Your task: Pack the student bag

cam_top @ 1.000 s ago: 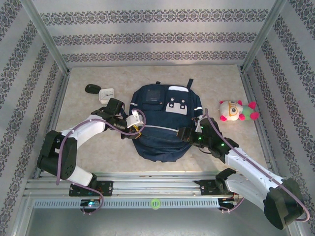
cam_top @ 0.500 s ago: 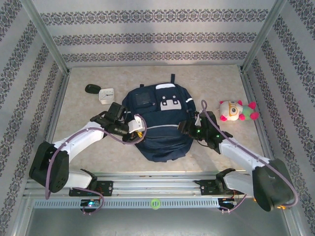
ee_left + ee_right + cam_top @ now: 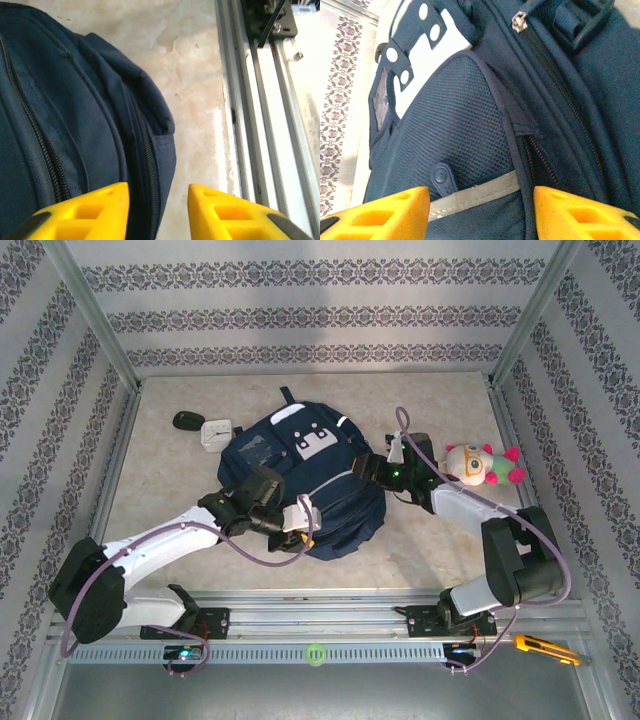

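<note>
My large navy fabric backpack [image 3: 300, 475] has swung at mid-desk so its top now points to eleven o'clock, turning it askew, I judge; my left hand [image 3: 157, 197] at its six o'clock corner and my right hand [image 3: 480, 197] at its two o'clock side both stand apart, clamped on nothing, with the aluminium rail [image 3: 320, 605] close at six and bare desk [image 3: 400, 400] open at twelve.

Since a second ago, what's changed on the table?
The student bag swung counterclockwise, its top now pointing far-left. The left pincer slid to the bag's near edge; the right pincer moved away along its right side. The plush toy and small white box stayed put.
</note>
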You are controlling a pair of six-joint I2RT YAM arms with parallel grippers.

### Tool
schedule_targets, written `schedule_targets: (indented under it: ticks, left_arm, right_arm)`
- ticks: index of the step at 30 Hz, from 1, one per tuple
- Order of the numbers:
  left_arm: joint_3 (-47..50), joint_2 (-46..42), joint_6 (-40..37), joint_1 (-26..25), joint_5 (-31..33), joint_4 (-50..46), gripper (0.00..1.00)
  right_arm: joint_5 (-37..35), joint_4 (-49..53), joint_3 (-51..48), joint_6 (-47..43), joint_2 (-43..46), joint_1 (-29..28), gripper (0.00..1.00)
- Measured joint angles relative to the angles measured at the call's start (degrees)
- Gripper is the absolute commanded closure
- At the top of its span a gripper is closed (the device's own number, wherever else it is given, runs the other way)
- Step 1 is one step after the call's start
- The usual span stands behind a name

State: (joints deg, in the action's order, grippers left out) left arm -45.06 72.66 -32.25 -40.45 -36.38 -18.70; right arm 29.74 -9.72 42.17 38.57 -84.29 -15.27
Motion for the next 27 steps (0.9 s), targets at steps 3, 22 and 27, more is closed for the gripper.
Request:
schedule_targets:
  ticks: [3, 22, 27]
  left_arm:
    - [0.1, -3.0, -0.6, 0.0, 2.1, -0.3, 0.41]
    - [-8.7, 4.6, -30.4, 9.9, 12.9, -8.1, 0.23]
    - [-9.0, 7.9, -34.3, 9.9, 12.6, -8.2, 0.41]
  right_arm:
    - [1.5, 0.2, 1.6, -1.4, 0.7, 2.6, 0.4]
    - [-5.5, 13.7, -7.8, -8.9, 30.7, -16.8, 0.42]
    - [-8.1, 14.0, -12.2, -6.3, 32.2, -19.9, 0.41]
